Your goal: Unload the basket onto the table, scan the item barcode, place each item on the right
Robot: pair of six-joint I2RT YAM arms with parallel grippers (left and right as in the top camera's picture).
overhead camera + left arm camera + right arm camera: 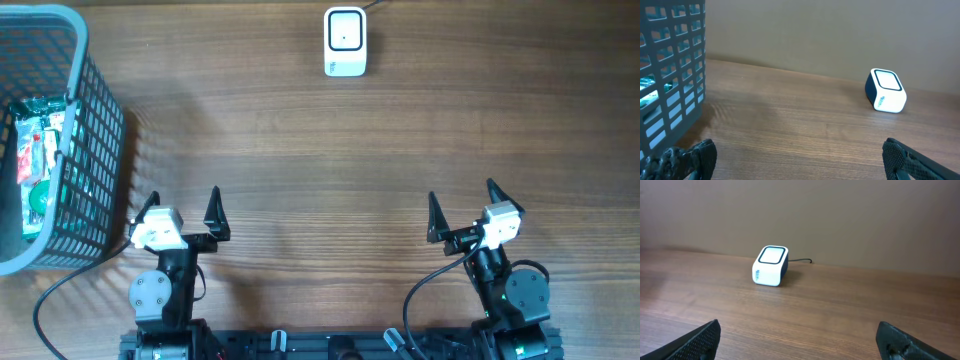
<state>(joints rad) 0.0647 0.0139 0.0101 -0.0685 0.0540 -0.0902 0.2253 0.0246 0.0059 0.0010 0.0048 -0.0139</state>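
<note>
left claw (183, 205) open, empty | right claw (462, 195) open, empty | scanner (345, 42) at far edge | packets (38, 150) in basket (100, 150) (left side)

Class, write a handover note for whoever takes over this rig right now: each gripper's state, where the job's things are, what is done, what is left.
Left gripper: open, empty, beside the basket.
Right gripper: open, empty.
Packaged item: lies inside the basket, on the left side.
Scanner: stands at the far side, near the middle, untouched.
Done: nothing yet; no item has been picked.
Left: take an item out of the basket and show its barcode to the scanner.
</note>
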